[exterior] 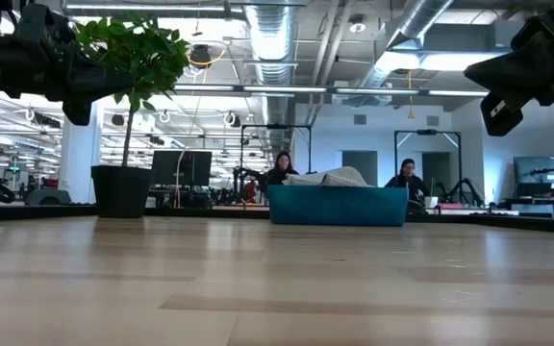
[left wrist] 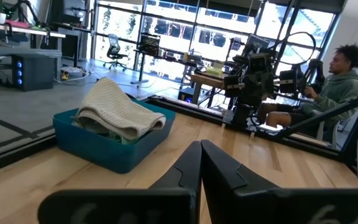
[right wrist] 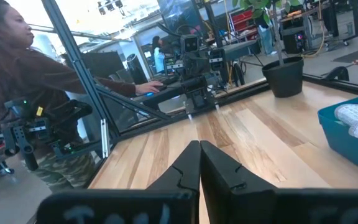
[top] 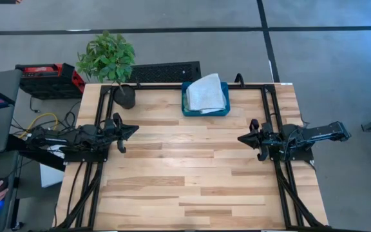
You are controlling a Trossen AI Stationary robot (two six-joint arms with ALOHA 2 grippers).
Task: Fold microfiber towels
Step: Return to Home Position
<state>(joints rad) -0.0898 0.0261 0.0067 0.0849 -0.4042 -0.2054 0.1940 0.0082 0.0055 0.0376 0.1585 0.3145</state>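
Observation:
The microfiber towels (top: 206, 94) lie heaped in a teal bin (top: 187, 103) at the table's far edge, a pale grey one on top; the left wrist view shows the pile (left wrist: 118, 112) spilling over the bin's rim (left wrist: 98, 144). My left gripper (top: 134, 130) is shut, level above the table by its left edge, pointing toward the middle. My right gripper (top: 241, 138) is shut, level by the right edge, pointing back at it. Neither touches anything.
A potted plant (top: 111, 64) stands at the far left corner of the wooden table (top: 192, 174). Black frame rails (top: 272, 109) run along the sides. A person sits beyond the table's left edge (right wrist: 17, 81) and another beyond its right edge (left wrist: 340, 81).

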